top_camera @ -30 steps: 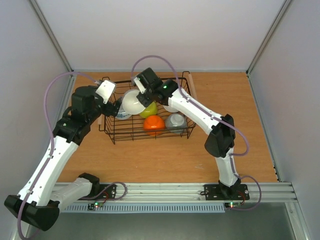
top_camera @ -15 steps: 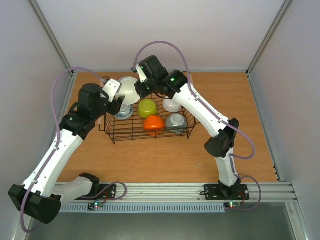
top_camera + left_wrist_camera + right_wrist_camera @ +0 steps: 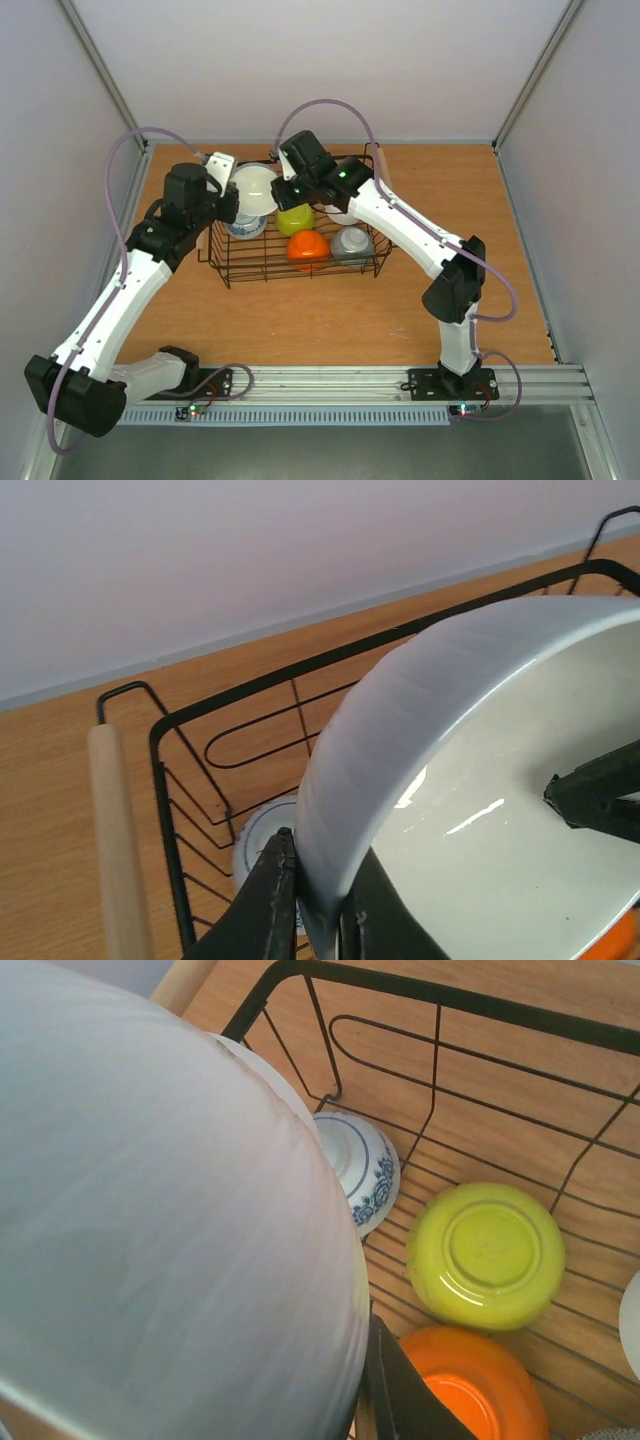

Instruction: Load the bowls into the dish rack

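Observation:
A white bowl (image 3: 255,188) (image 3: 480,730) (image 3: 150,1210) hangs tilted over the back left of the black wire dish rack (image 3: 300,275) (image 3: 250,695) (image 3: 450,1005). My left gripper (image 3: 232,200) (image 3: 318,865) is shut on its rim, one finger on each side of the wall. From the right, my right gripper (image 3: 283,192) (image 3: 360,1360) is also shut on the bowl's rim; one of its fingers is hidden behind the bowl. Inside the rack lie a yellow-green bowl (image 3: 296,217) (image 3: 485,1255), an orange bowl (image 3: 307,247) (image 3: 480,1390), a grey speckled bowl (image 3: 352,243), a blue-patterned bowl (image 3: 245,227) (image 3: 360,1170) and another white bowl (image 3: 343,213).
The rack's wooden handles (image 3: 115,850) (image 3: 383,170) run along its left and right ends. The rack stands on a wooden table (image 3: 460,200) enclosed by grey walls. The right arm reaches across the rack's back right part.
My left gripper has swung in and shut on the white bowl's rim. The right gripper has carried the bowl up and toward the rack's back left.

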You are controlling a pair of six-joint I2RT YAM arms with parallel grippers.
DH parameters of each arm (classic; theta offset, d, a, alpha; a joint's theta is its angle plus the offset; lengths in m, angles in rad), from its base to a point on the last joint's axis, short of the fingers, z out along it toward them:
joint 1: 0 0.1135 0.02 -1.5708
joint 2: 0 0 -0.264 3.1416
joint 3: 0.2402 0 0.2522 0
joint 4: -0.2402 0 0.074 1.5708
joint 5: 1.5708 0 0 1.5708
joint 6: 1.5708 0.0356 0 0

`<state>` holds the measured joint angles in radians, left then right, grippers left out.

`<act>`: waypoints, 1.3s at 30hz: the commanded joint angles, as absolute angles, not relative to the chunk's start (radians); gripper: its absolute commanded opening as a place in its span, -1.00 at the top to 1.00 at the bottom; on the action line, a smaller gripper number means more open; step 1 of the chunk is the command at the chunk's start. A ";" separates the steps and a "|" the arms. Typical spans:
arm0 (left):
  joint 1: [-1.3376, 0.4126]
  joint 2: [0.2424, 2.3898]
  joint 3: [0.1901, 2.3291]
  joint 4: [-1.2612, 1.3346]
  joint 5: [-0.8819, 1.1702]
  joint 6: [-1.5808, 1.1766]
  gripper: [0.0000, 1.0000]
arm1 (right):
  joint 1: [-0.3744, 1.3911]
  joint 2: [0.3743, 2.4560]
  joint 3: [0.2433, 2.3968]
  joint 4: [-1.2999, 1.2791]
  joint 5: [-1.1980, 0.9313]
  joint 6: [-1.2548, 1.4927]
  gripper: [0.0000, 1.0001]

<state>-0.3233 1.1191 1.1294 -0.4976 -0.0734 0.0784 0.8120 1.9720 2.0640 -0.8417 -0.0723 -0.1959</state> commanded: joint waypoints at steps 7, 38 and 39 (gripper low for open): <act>-0.327 1.157 1.122 -0.541 0.095 0.243 0.99 | 0.813 1.781 1.935 -0.714 -0.345 -0.292 0.97; -0.221 1.135 1.101 -0.712 0.692 0.379 0.99 | 0.813 1.474 1.445 -0.424 -0.512 -0.353 -0.59; -0.206 1.134 1.101 -0.718 0.712 0.381 0.99 | 0.812 1.469 1.443 -0.429 -0.500 -0.356 -0.60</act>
<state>-0.2390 1.1393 1.0863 -0.6884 0.4706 0.3508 0.8082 1.5215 1.4406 -0.5816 -0.4973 -0.3145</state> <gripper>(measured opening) 0.061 0.793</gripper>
